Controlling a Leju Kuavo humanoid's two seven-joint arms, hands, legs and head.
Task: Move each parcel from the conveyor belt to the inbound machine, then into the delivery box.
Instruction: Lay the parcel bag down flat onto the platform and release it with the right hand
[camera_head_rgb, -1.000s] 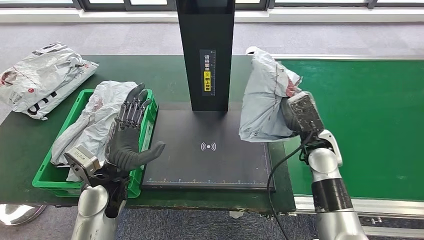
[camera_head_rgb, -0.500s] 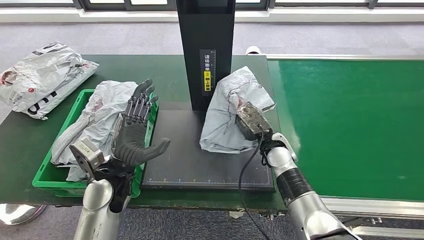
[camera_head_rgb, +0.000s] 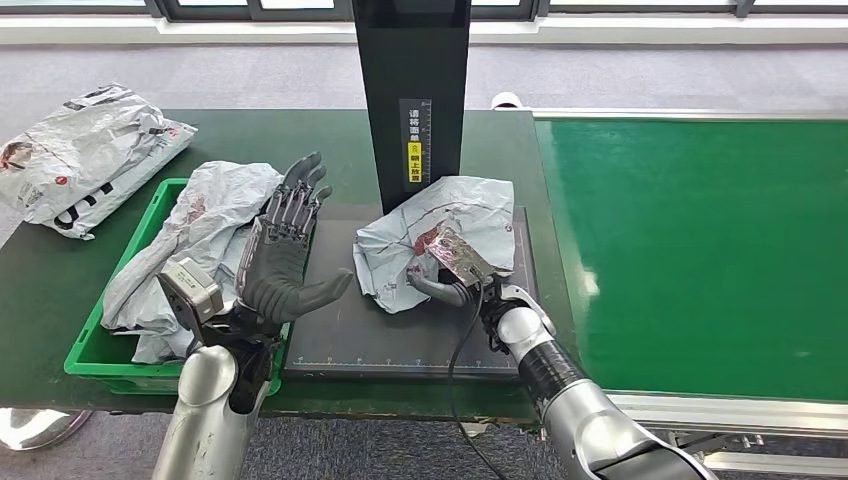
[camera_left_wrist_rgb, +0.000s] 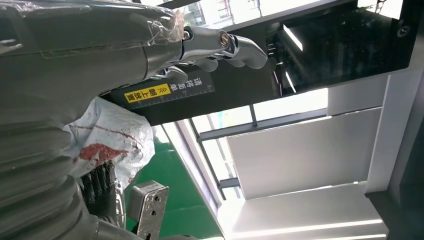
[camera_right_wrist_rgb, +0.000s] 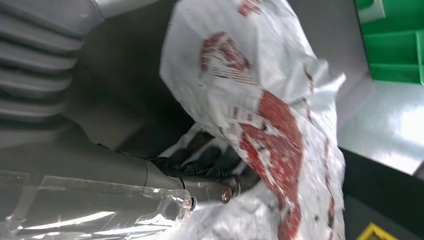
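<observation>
A crumpled grey parcel with red print (camera_head_rgb: 432, 235) lies on the black scanning plate of the inbound machine (camera_head_rgb: 340, 335), in front of its black column (camera_head_rgb: 412, 100). My right hand (camera_head_rgb: 447, 272) grips this parcel from its near side; in the right wrist view my dark fingers (camera_right_wrist_rgb: 210, 157) are curled into the parcel's plastic (camera_right_wrist_rgb: 270, 120). My left hand (camera_head_rgb: 283, 255) is raised at the plate's left edge, fingers spread, holding nothing. The left wrist view shows the left hand's fingers (camera_left_wrist_rgb: 220, 42) before the column, with the parcel (camera_left_wrist_rgb: 107, 142) beyond.
A green delivery box (camera_head_rgb: 100, 345) at the left holds another grey parcel (camera_head_rgb: 190, 240). A third parcel (camera_head_rgb: 85, 155) lies on the table's far left. The green conveyor belt (camera_head_rgb: 700, 250) runs along the right. A black cable hangs from my right wrist.
My right hand has carried the parcel from the conveyor side leftward and down onto the scanning plate. My left hand has risen slightly and shifted toward the plate.
</observation>
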